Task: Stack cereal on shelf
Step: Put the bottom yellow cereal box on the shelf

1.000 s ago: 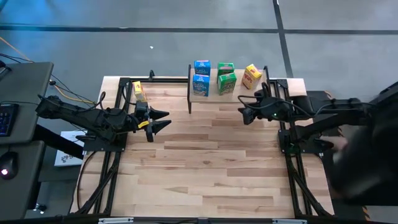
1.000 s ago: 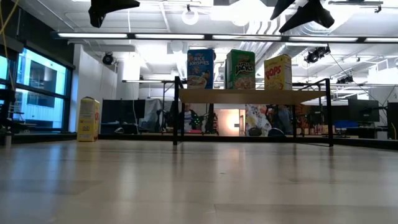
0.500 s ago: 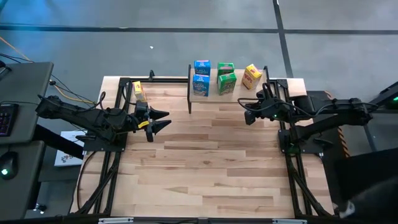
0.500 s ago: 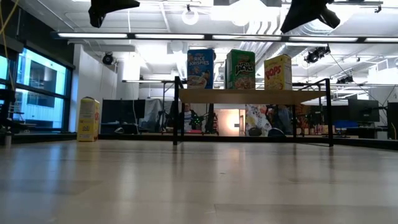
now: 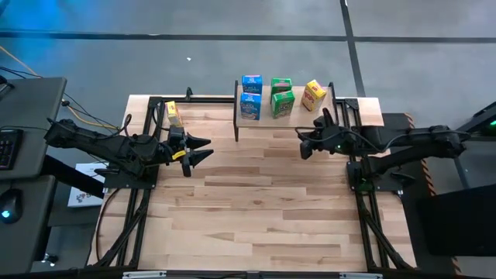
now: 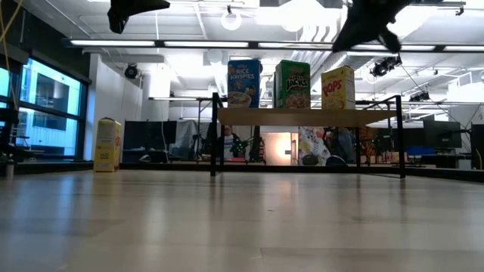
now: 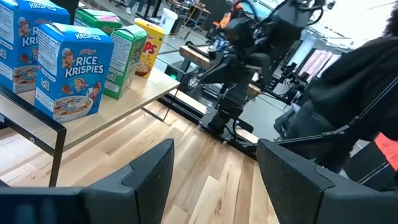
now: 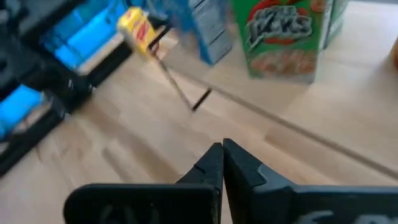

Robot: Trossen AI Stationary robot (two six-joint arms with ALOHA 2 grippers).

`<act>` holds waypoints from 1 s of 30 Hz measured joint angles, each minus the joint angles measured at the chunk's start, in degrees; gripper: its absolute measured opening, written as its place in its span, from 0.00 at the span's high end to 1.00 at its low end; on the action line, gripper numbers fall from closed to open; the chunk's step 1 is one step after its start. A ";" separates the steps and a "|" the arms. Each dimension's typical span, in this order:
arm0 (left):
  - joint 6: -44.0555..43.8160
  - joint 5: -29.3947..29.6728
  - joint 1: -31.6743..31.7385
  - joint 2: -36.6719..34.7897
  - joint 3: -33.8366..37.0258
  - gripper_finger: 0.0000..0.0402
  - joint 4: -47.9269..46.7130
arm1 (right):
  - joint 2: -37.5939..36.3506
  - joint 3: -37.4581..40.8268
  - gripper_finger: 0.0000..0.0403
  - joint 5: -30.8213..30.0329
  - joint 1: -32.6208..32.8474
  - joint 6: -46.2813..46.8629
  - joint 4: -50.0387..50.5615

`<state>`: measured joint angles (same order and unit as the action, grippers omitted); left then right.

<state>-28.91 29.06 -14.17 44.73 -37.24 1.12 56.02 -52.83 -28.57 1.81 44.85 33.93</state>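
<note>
Fingers (image 7: 155,168) before a blue "Rice Krispies" box (image 7: 73,68) on the shelf (image 7: 118,106)

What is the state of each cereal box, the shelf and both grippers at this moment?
Blue boxes: upright on the shelf.
Green boxes: upright on the shelf.
Yellow box on the shelf: upright.
Other yellow box: upright on the table.
Shelf: holds five boxes.
Left gripper: open, empty.
Right gripper: shut, empty.

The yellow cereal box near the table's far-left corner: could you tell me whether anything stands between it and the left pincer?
Nothing visible does. The yellow cereal box stands alone on bare tabletop, and the open left pincer hangs just beside it, toward the table's middle.
</note>
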 joint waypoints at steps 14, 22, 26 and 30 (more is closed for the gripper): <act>0.10 0.93 0.02 -0.01 0.00 0.45 -0.10 | -0.65 3.18 1.00 -0.52 -16.69 -3.71 -1.61; 0.20 1.75 0.01 0.00 0.00 0.45 -0.10 | 0.77 3.18 1.00 3.37 -25.13 -6.45 -1.95; 0.17 1.75 0.01 0.00 0.00 0.45 -0.10 | 1.08 3.18 1.00 5.63 -28.20 -7.87 -2.69; 0.15 1.77 0.02 0.00 0.00 0.45 -0.10 | 1.32 3.18 1.00 6.46 -30.29 -9.37 -2.94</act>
<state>-28.76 30.83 -14.16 44.73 -37.23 1.02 57.34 -49.65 -22.11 -28.48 35.48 30.99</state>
